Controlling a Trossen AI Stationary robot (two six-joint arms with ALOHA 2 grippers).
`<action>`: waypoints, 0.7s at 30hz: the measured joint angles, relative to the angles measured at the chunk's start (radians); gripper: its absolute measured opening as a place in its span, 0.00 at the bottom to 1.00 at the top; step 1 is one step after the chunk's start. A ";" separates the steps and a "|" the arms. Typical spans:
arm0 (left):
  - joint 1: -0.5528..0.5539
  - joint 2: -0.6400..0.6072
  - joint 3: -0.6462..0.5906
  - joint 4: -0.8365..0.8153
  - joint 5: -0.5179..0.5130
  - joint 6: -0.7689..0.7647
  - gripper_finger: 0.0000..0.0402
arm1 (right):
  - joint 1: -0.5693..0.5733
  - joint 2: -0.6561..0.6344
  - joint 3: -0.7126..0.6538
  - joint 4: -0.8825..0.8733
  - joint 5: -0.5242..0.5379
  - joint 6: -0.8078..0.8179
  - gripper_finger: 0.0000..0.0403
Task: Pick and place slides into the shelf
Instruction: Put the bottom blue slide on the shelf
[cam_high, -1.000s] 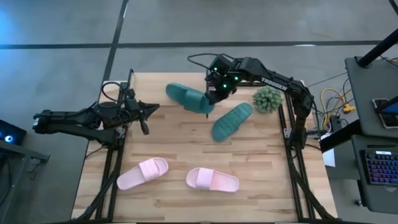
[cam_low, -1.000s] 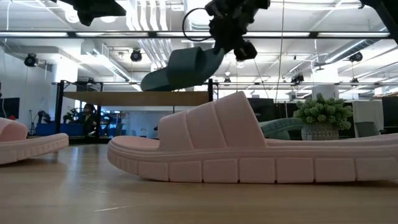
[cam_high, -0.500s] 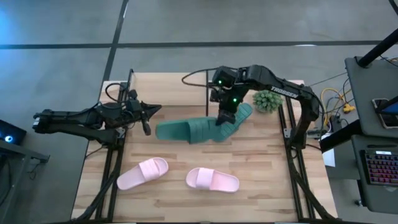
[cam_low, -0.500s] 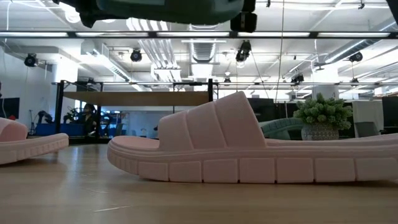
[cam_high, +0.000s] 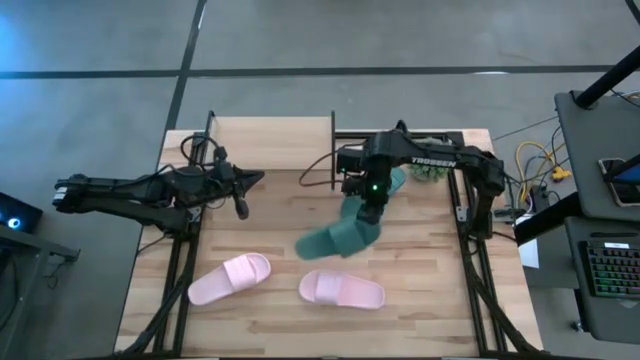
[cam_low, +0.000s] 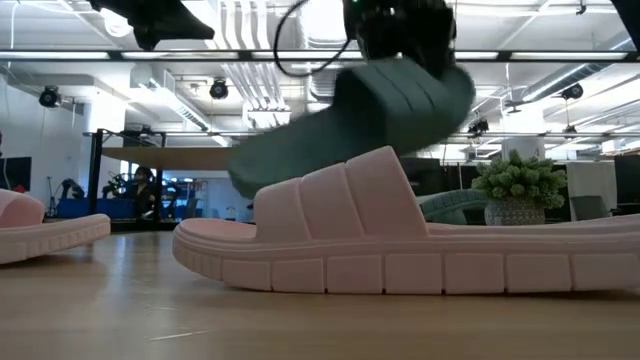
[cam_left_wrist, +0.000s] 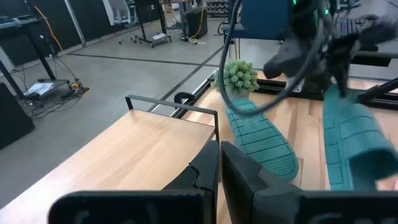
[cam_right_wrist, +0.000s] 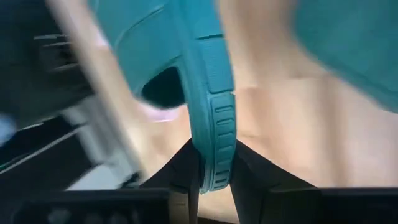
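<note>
My right gripper (cam_right_wrist: 214, 177) is shut on one teal slide (cam_high: 335, 238), which hangs over the middle of the table, just beyond the right pink slide (cam_high: 342, 290). The other teal slide (cam_left_wrist: 258, 134) lies sole up, partly under my right arm, next to the fuzzy plant (cam_left_wrist: 239, 74). A second pink slide (cam_high: 230, 278) lies near the front left. The shelf (cam_high: 270, 145) stands at the far edge, and nothing shows on its top board. My left gripper (cam_high: 240, 207) hovers shut near the shelf's left end and holds nothing. My right gripper pinches the ribbed side edge of the teal slide's sole (cam_right_wrist: 214, 158) between its two fingers, close to the strap. The fingers slant down from above. The slide hangs tilted, strap end up at the gripper and free end (cam_low: 245, 180) lower toward the table's left, off the tabletop.
The plant (cam_high: 432, 165) stands at the far right, beside the lying teal slide. The two pink slides take up the near half of the table. Bare wood lies between the shelf and the pink slides. Cables trail off the table's right side.
My right gripper has carried the teal slide from beside the shelf toward the near edge and down, tipping more steeply downward and rolling. The slide has swung round with it and now hangs tilted just beyond the right pink slide.
</note>
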 joint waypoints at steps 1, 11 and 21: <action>0.000 0.001 0.000 0.000 0.001 0.000 0.00 | 0.004 0.000 -0.008 0.001 0.064 0.017 0.18; 0.000 0.001 0.000 0.000 0.003 -0.001 0.00 | 0.005 -0.001 0.033 0.063 0.420 0.109 0.43; -0.001 -0.004 0.000 -0.001 0.005 0.000 0.00 | 0.062 -0.064 0.074 0.041 0.461 0.378 0.55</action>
